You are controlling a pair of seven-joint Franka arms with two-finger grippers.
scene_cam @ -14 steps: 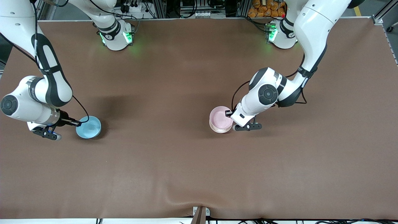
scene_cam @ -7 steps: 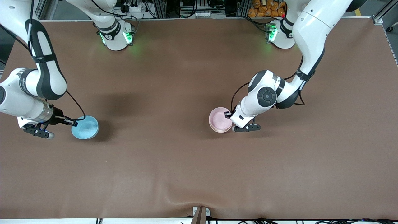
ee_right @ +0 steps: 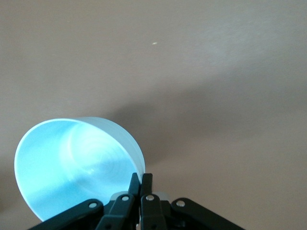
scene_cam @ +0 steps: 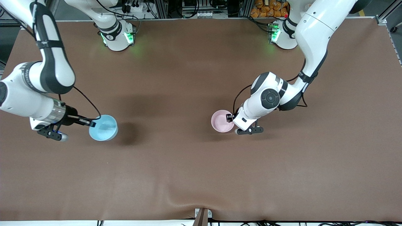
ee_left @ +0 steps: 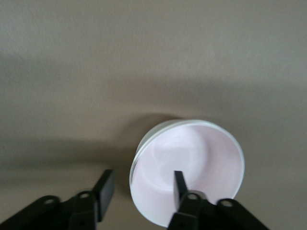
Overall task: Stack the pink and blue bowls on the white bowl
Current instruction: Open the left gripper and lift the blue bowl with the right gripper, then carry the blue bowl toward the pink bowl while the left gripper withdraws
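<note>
The pale pink bowl [scene_cam: 221, 121] sits nested in the white bowl near the table's middle. Only the white bowl's rim [ee_left: 154, 130] shows under the pink one, in the left wrist view. My left gripper [scene_cam: 230, 119] is open and straddles the pink bowl's [ee_left: 192, 153] rim, one finger inside and one outside, in the left wrist view too [ee_left: 142, 187]. My right gripper [scene_cam: 92, 123] is shut on the rim of the light blue bowl [scene_cam: 103, 127] and holds it tilted above the table toward the right arm's end. The right wrist view shows this grip [ee_right: 141, 180] on the blue bowl [ee_right: 72, 163].
The brown table cover [scene_cam: 201, 169] has a wrinkle at its edge nearest the front camera. A small clamp [scene_cam: 202, 216] stands at that edge. The two arm bases [scene_cam: 117, 37] are at the table's back edge.
My right gripper has carried the blue bowl toward the table's middle. The pink bowl has sunk lower into the white bowl, whose side no longer shows in the front view.
</note>
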